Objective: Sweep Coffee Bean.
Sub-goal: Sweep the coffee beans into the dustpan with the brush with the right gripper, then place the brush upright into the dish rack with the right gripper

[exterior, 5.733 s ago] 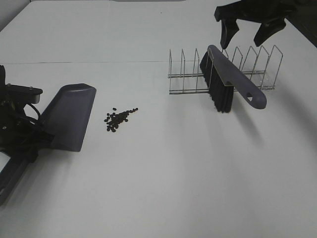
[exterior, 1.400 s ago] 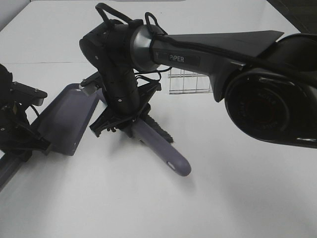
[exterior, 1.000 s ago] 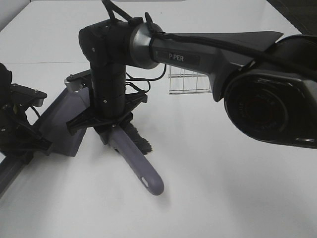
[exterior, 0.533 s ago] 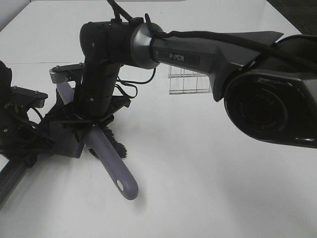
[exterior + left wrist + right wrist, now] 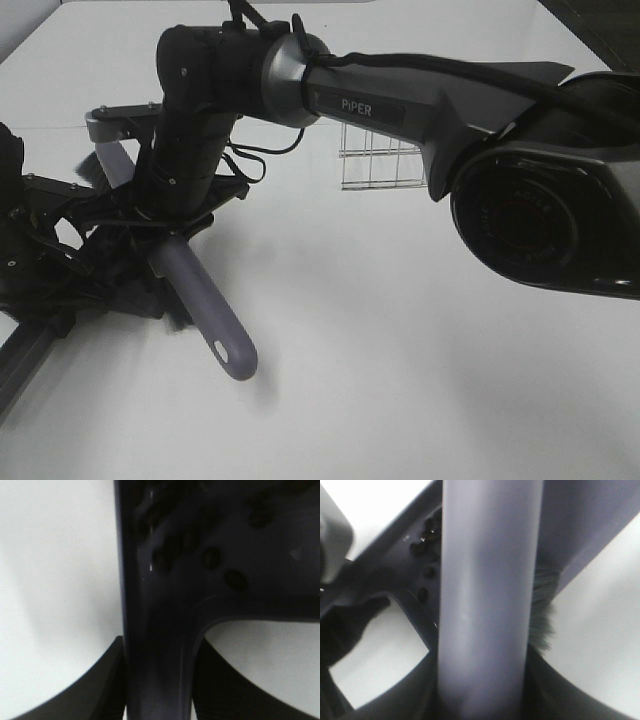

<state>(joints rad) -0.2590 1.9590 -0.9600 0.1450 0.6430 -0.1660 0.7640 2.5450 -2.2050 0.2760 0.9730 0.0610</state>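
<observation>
We hold the brush (image 5: 490,580) by its handle in the right tool (image 5: 487,695). Both fingers are clamped against it, and the handle runs straight out ahead of the tool. Just past the grip, the bristles (image 5: 542,620) show to one side of the handle, just beside an edge of the dustpan (image 5: 580,525). We cannot tell whether they touch it.

The left tool (image 5: 160,690) is closed on the dustpan's own handle, which fills the gap between its 2 fingers. Just ahead of that tool, where the handle widens into the pan, lie several small dark ovals that we take for the coffee beans (image 5: 235,580). The picture is too dim to count them.

In the high view, the right arm (image 5: 400,100) reaches across and covers most of the pan. No bean shows on the bare surface (image 5: 400,350) around either tool. Well beyond the right tool stands a wire rack (image 5: 385,165).

We judge the sweeping stroke to be at its end, with the beans gathered in the pan. The next move calls for 2 things. The right tool should lift the brush away slowly so the bristles flick nothing back out. The left tool should keep the pan tipped toward its handle so the beans do not roll to the mouth. After that, we would want to check the surface now hidden under the arm for stragglers.
</observation>
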